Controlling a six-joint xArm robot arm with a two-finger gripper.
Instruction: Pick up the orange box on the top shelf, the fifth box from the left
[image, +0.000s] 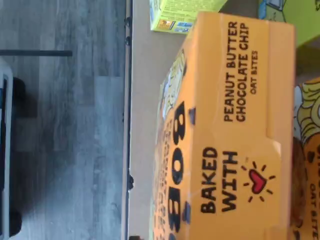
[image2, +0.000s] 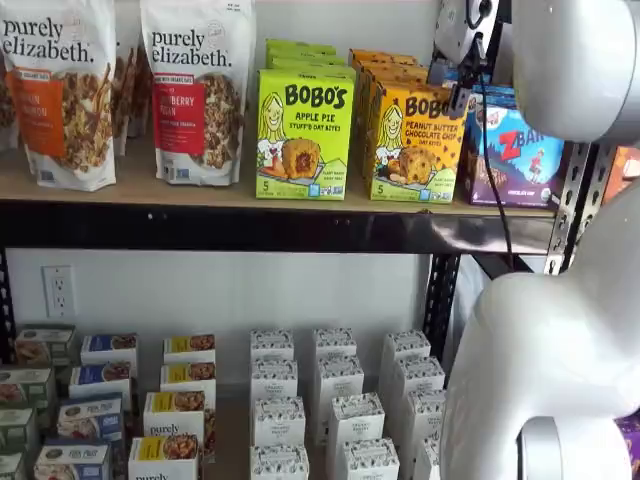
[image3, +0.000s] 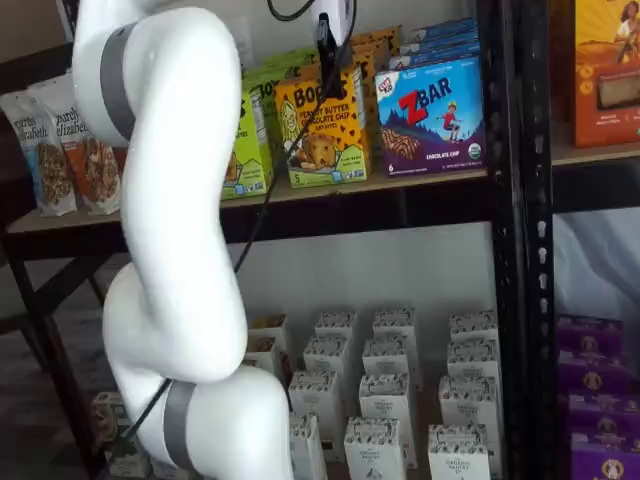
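One orange box (image2: 415, 143) stands upright at the top shelf's (image2: 250, 228) front edge, between apple pie box (image2: 304, 134) and ZBar box (image2: 517, 155); gripper (image3: 326, 58) directly above it, finger spacing indeterminable

At upper centre of the frame, the orange box (image2: 416, 142) stands upright on the top shelf (image2: 200, 190), just beside a lime-green apple pie box (image2: 304, 133) and a blue ZBar box (image2: 524, 155). The gripper (image2: 462, 88) hangs above the orange box's right corner, its fingers unclear.
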